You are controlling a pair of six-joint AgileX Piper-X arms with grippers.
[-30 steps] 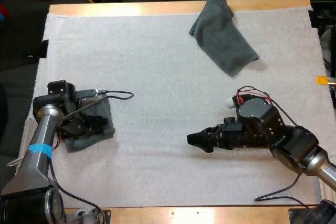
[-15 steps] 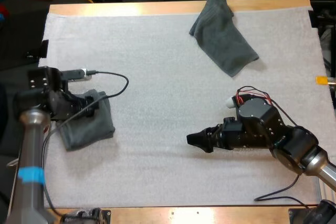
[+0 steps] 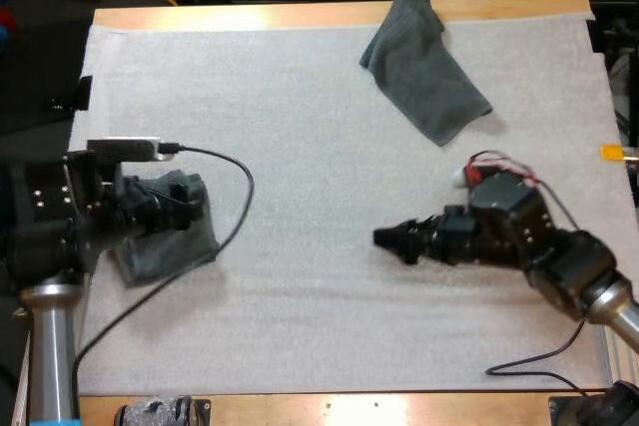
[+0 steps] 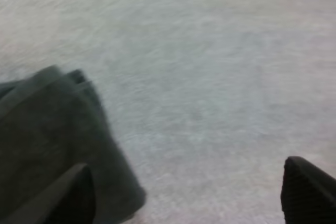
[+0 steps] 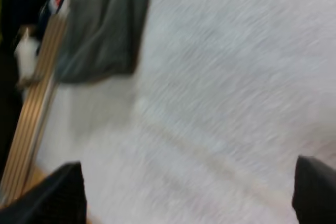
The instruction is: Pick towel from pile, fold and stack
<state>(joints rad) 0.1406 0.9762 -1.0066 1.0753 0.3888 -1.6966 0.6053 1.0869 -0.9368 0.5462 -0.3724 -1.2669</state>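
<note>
Once on towel [image 3: 168, 250], left gripper [image 3: 184, 210] aloft.

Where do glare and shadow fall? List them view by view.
High view: glare on the table along its wooden far edge and near edge; only faint shadows on the mat. Left wrist view: even light, the folded towel reads dark. Right wrist view: mat evenly lit, no glare.
</note>
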